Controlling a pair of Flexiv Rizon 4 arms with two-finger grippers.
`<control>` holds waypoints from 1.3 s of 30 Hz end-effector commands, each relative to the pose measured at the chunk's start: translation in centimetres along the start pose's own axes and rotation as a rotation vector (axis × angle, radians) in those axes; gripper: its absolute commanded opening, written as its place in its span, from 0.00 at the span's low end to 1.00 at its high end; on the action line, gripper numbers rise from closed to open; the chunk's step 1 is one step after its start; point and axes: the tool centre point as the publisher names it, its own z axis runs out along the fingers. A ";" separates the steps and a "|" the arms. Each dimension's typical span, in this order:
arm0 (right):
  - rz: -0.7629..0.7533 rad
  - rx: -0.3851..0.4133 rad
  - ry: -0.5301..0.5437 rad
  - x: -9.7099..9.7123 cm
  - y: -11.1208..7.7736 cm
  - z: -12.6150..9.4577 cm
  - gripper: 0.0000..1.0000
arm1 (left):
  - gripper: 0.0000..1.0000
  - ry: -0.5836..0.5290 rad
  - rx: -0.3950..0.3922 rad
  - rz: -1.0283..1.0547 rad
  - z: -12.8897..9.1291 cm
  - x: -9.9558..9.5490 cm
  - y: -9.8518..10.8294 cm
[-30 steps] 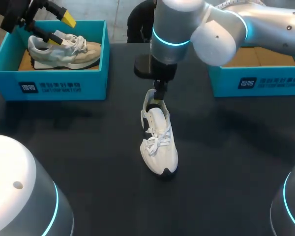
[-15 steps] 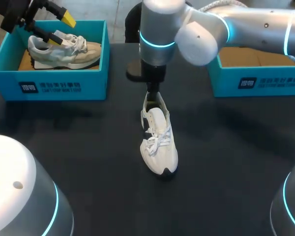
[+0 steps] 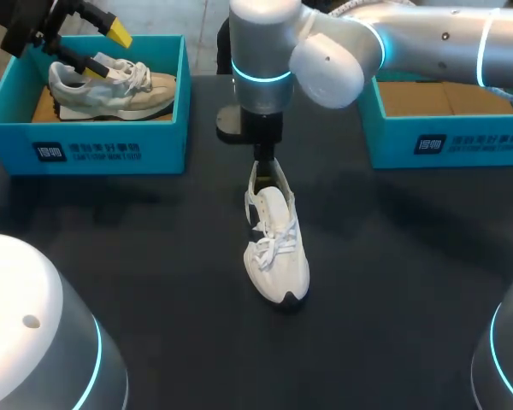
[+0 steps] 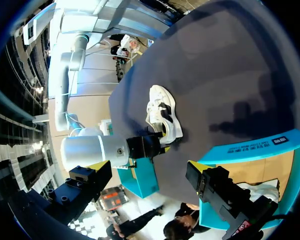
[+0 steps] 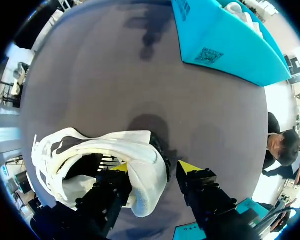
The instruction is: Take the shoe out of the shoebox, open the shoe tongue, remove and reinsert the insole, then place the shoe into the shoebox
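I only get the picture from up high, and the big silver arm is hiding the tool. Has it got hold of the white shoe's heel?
Observer: The right wrist view shows it. The back of the white shoe sits between the fingers of the right tool, one yellow tip inside the shoe and one outside.
Operator: So is it squeezing the heel?
Observer: No, it is open. The outer finger stands apart from the heel, and a strip of dark table shows between them.
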 end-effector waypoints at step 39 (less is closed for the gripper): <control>0.164 0.000 0.082 1.5 -1.5 -3.1 0.00 | 1.00 0.004 -0.001 0.001 0.0 0.0 -0.1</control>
